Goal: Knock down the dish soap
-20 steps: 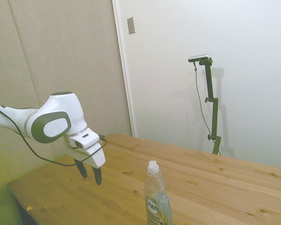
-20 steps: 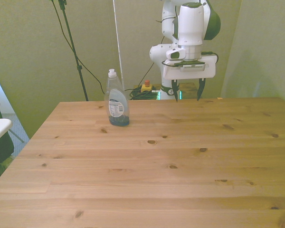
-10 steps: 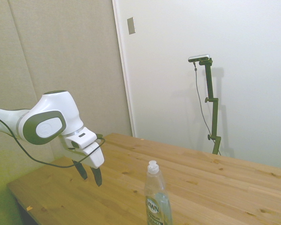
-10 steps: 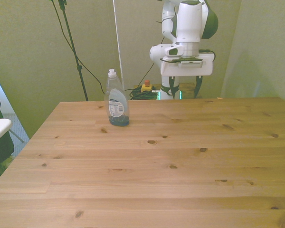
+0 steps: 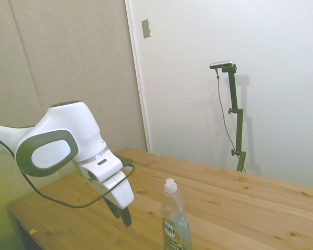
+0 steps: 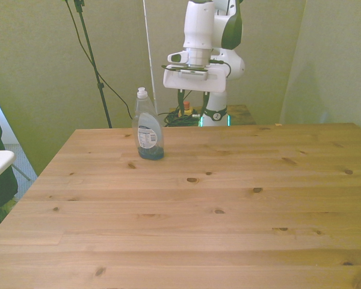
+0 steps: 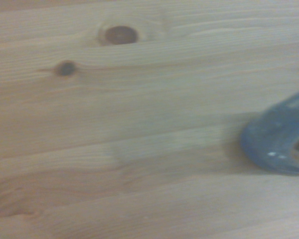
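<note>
Pincer (image 6: 193,103) hangs above the counter's (image 6: 228,198) far edge w/ fingers spread wide & nothing between them; in the side view the pincer (image 5: 123,214) sits just beside the dish soap (image 5: 175,219), not touching. In the front view the dish soap (image 6: 147,125) stands upright near the far edge, left of centre, w/ the pincer to its right, a bit behind. Wrist view, blurred: bottle's blue base (image 7: 279,142) on the wood grain (image 7: 114,124).
</note>
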Motion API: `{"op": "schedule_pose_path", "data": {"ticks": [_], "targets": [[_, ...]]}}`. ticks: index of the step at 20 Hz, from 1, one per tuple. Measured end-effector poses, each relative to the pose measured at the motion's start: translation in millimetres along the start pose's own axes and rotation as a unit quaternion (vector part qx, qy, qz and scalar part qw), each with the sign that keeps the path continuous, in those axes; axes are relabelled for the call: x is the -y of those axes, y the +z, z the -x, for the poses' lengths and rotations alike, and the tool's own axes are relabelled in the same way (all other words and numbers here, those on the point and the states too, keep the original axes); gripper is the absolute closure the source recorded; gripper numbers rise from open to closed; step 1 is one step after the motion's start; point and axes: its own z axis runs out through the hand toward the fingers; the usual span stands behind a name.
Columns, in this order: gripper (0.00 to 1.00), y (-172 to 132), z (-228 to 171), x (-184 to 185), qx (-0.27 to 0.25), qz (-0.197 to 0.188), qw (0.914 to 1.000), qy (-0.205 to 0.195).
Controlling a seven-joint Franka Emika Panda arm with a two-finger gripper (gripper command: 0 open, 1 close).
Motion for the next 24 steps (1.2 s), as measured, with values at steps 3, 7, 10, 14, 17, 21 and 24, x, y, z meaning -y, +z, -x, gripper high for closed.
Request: {"op": "schedule_pose_path", "data": {"ticks": [3, 7, 10, 14, 17, 21, 24], "targets": [[1.00, 6, -20, -21, -0.005, -0.001, 0.9998, 0.016], [1.00, 22, -42, -38, -0.003, 0.004, 0.9995, 0.030], [1.00, 29, -56, -41, -0.003, 0.010, 0.9993, 0.035], [1.00, 19, -77, -44, -0.015, 0.007, 0.9989, 0.044], [1.00, 12, -97, -34, -0.025, 0.005, 0.9986, 0.046], [1.00, 15, -119, 18, -0.037, -0.008, 0.9976, 0.058], [1.00, 30, -139, 55, -0.039, -0.011, 0.9965, 0.073]]}}
